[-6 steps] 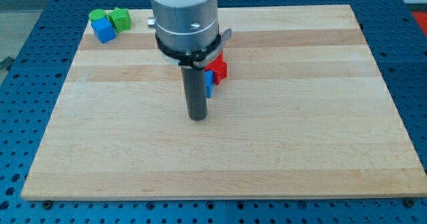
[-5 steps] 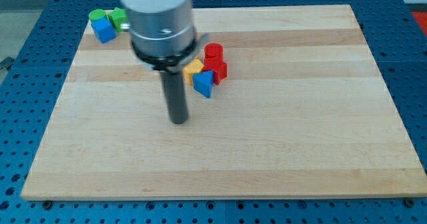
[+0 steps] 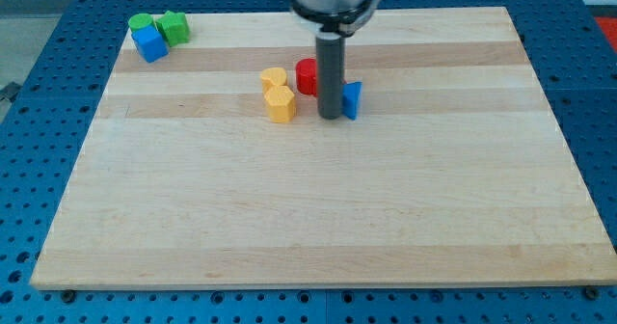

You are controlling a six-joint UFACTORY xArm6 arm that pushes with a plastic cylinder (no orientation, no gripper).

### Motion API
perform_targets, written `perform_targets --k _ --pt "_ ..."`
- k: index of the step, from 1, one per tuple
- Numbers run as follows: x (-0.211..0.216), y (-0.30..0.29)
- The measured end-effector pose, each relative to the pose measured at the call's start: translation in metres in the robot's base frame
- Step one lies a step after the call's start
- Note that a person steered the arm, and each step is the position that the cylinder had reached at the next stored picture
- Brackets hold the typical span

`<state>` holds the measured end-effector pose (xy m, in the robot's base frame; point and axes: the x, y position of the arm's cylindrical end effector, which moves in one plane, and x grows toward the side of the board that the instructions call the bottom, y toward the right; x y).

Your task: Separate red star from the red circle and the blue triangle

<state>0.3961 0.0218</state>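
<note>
My tip (image 3: 331, 117) stands on the board in the middle of the cluster. The red circle (image 3: 306, 76) lies just to the tip's upper left, partly behind the rod. The blue triangle (image 3: 353, 99) touches the rod's right side. The red star does not show; it may be hidden behind the rod. Two yellow blocks (image 3: 274, 77) (image 3: 281, 103) lie to the left of the rod, one above the other.
At the board's top left corner sit a blue block (image 3: 149, 42) and two green blocks (image 3: 141, 22) (image 3: 174, 26), close together. The wooden board (image 3: 308, 218) lies on a blue perforated table.
The rod moved from the cluster's lower left to the right and up, into the cluster. The blue triangle now lies further right. The red star, seen before, no longer shows.
</note>
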Motion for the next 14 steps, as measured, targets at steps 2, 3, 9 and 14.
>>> perform_targets --k 2,3,9,14 --pt "-0.001 -0.001" --pt "0.009 -0.022" --pt "-0.098 0.084" --pt "-0.113 0.158"
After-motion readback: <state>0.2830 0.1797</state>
